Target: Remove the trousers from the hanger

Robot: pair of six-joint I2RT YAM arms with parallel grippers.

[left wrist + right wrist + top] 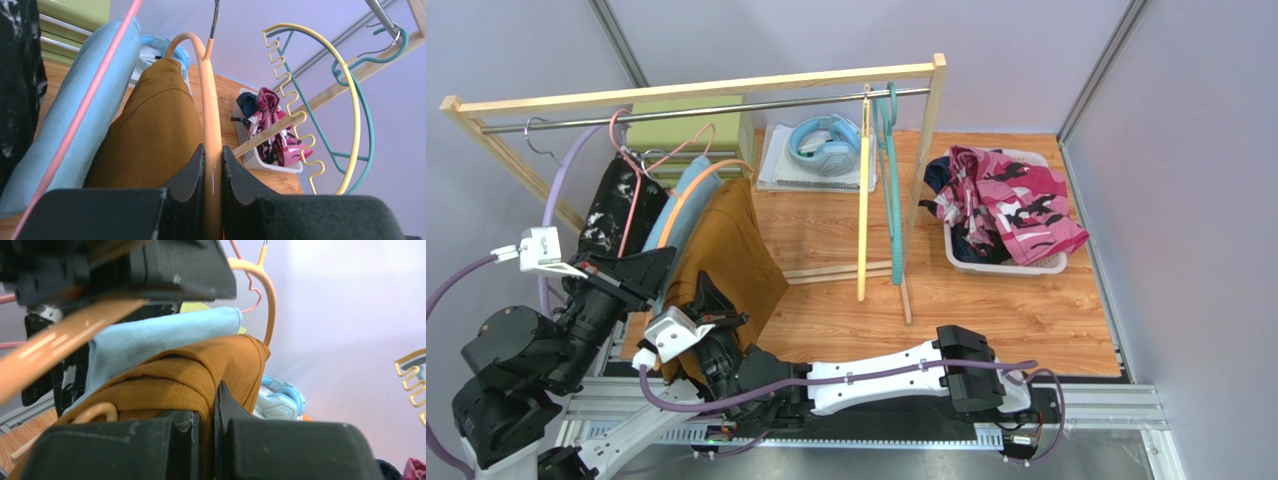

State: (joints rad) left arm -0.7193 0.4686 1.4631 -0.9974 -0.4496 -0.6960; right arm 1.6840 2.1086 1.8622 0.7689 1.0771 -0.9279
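Observation:
The mustard-brown trousers (731,255) hang over an orange hanger (688,200) off the rail, beside the light blue trousers (678,200) on a pink hanger and the black speckled trousers (616,215). My left gripper (213,165) is shut on the orange hanger's bar (210,110). My right gripper (207,415) is shut on a fold of the mustard-brown trousers (190,375), low at their near side (711,335). The pink floral trousers (1011,200) and the dark navy ones (941,175) lie in the white basket (1016,265).
Empty yellow (864,190) and teal (891,180) hangers hang at the rail's right end by the wooden post (926,150). Blue headphones (826,145) lie on notebooks behind. A green box (691,125) stands at the back left.

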